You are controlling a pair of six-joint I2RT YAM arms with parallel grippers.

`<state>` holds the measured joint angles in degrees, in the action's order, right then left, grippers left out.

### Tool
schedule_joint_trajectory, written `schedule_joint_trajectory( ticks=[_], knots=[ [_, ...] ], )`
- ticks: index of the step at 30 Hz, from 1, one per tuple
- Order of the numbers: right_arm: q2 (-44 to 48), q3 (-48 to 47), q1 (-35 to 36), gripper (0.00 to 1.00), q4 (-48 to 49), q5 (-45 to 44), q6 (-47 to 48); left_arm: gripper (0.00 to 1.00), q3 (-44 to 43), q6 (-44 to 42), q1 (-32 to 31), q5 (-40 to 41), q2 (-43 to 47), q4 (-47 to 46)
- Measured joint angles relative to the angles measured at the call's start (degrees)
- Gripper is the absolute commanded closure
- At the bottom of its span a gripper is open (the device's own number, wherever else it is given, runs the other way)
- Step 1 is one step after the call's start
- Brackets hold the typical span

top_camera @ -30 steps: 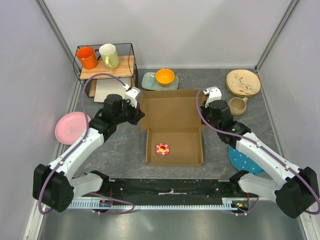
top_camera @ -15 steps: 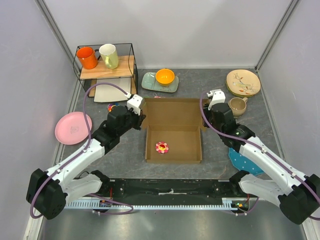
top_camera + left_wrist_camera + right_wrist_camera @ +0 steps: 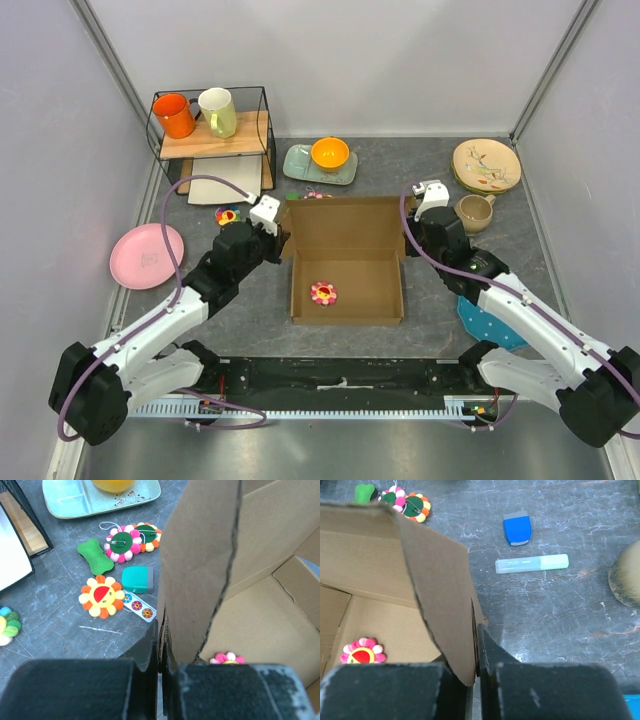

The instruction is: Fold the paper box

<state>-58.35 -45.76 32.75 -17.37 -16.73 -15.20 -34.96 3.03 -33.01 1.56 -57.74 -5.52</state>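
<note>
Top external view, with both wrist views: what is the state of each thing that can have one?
paper box: open, side flaps raised, flower toy inside.
left gripper: shut on paper box, left side.
right gripper: shut on paper box, right side.
orange mug: upright on shelf.
beige mug: upright.

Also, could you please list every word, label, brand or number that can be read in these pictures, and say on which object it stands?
None can be read.
Highlighter pen: a faint line of small print on the barrel, too small to read.
Pink plate: a faint mark near its middle, too blurred to read.
The paper box: plain brown, no print visible on the faces shown.
</note>
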Motion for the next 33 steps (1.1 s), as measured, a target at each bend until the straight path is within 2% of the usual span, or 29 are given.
schedule_joint_trajectory(
  ticks=[8, 14, 20, 25, 33],
  knots=[
    [0.48, 1.95, 0.09, 0.97, 2.78, 0.37, -2.71, 0.98, 6.54, 5.99, -2.32, 4.74, 3.54, -7.43],
    [2.47, 4.5, 0.87, 0.98, 5.03, -0.11, -4.15, 0.98, 8.11, 8.68, -5.09, 10.36, 3.91, -10.12],
    [2.51, 4.92, 2.54, 0.95, 5.7, -2.25, -5.53, 0.98, 8.15, 9.7, -8.85, 17.09, 3.15, -11.19],
    [2.47, 5.01, 4.61, 0.9, 5.55, -4.9, -6.19, 0.93, 7.3, 9.79, -11.02, 21.07, 1.55, -11.1],
    [2.14, 5.03, 8.92, 0.9, 4.17, -12.81, -6.54, 0.92, 2.84, 7.74, -16.2, 29.2, -3.17, -8.11]
  ],
)
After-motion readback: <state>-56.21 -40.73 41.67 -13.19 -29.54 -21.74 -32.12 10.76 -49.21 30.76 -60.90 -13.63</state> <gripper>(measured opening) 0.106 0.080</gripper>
